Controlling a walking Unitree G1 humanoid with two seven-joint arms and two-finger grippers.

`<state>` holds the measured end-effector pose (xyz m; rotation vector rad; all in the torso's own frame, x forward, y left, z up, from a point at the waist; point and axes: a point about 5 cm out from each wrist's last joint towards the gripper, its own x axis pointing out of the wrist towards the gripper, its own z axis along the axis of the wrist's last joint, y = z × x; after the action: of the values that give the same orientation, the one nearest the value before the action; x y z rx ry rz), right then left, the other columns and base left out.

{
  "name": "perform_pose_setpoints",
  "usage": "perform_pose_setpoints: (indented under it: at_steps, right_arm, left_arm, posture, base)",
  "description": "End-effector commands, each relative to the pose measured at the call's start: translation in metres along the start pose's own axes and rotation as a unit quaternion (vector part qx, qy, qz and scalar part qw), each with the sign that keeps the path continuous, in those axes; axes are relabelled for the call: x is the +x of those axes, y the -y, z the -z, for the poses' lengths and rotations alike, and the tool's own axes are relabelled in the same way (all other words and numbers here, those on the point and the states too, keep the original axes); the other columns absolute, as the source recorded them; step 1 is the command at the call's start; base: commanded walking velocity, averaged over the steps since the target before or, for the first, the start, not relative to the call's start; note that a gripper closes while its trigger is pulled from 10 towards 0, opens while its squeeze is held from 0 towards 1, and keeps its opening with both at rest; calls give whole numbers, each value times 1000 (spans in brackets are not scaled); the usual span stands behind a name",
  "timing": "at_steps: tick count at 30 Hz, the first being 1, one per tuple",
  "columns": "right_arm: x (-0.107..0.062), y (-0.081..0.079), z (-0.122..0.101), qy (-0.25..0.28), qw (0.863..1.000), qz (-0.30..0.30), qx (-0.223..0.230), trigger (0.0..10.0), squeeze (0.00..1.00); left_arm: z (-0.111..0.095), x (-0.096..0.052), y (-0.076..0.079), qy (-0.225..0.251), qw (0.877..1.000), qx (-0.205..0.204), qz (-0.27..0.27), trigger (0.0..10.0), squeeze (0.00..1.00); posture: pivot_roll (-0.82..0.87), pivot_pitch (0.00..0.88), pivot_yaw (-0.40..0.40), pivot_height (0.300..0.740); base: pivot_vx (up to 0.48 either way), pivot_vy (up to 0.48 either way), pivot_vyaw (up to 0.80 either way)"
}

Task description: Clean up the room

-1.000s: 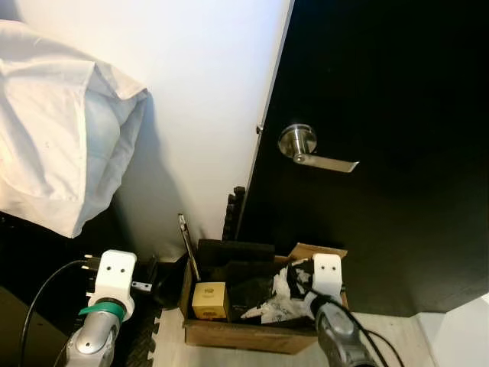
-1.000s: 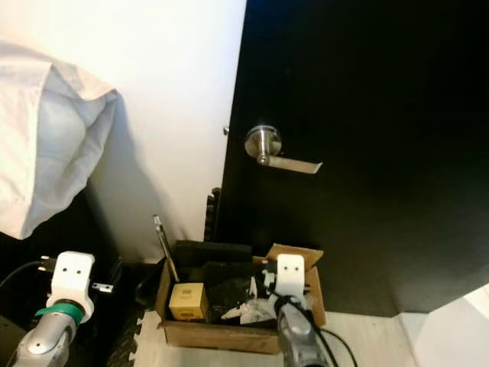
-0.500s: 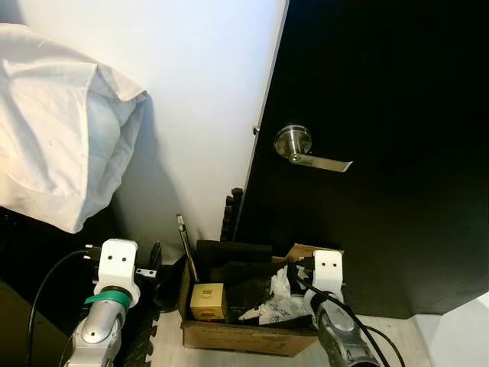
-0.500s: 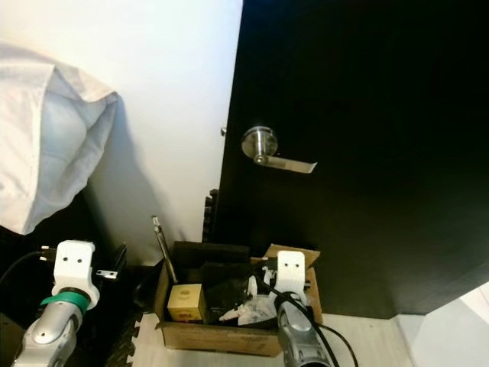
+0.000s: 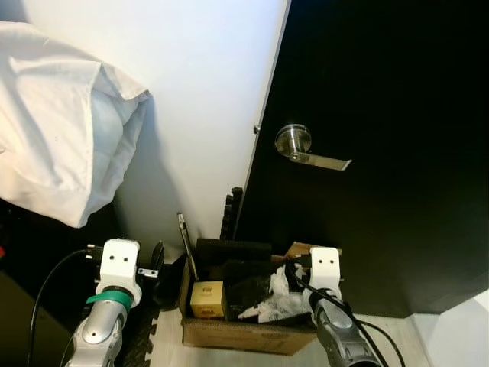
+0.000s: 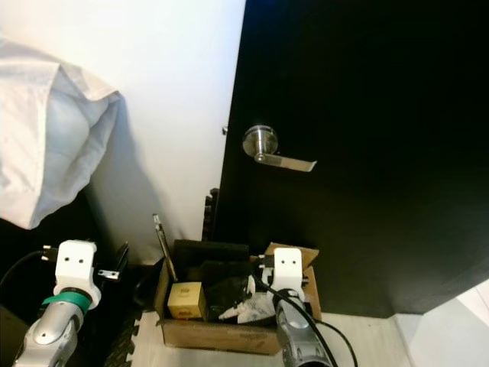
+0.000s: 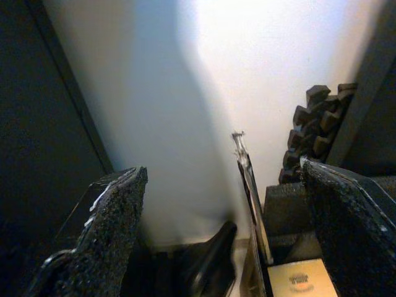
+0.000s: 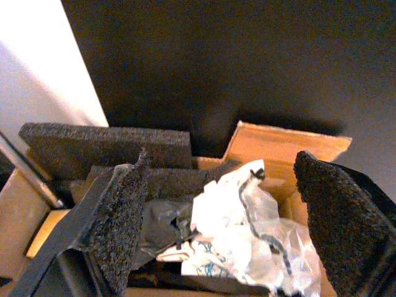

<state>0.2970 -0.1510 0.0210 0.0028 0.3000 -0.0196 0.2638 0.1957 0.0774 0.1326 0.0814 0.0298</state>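
The cardboard box point(image 5: 237, 332) holds crumpled white plastic point(image 8: 238, 232) and foam under the right gripper's point(image 8: 226, 216) spread, empty fingers, unchanged.

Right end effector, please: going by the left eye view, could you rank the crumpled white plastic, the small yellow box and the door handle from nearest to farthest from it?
From the right end effector:
1. Crumpled white plastic, in the cardboard box just beside it.
2. Small yellow box, at the box's left end.
3. Door handle, high on the black door.
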Motion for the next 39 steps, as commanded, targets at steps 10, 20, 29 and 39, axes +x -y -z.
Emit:
perform_pose_setpoints:
  at_steps: [10,20,29,39]
  right_arm:
    - [-3,2,7,-17,1000,9,1,10000,0]
    - [-5,1,10,-24,1000,8,2,10000,0]
    - [-5,-2,12,-27,1000,6,2,10000,0]
    - [-7,-4,15,-31,1000,3,1,10000,0]
  left_arm:
    - [4,-4,2,-6,1000,5,5,10000,0]
    - [4,-5,-1,-8,1000,11,6,10000,0]
    - [3,-4,-2,-5,1000,16,10,10000,0]
    - [3,-5,-4,-4,1000,23,14,10000,0]
  posture:
    - [80,0,-42,740]
    - [87,0,-40,740]
    - [94,0,-37,740]
    - [99,0,-33,740]
  base:
    - [-360,0,0]
    - [-342,0,0]
    - [-333,0,0]
    - [-324,0,0]
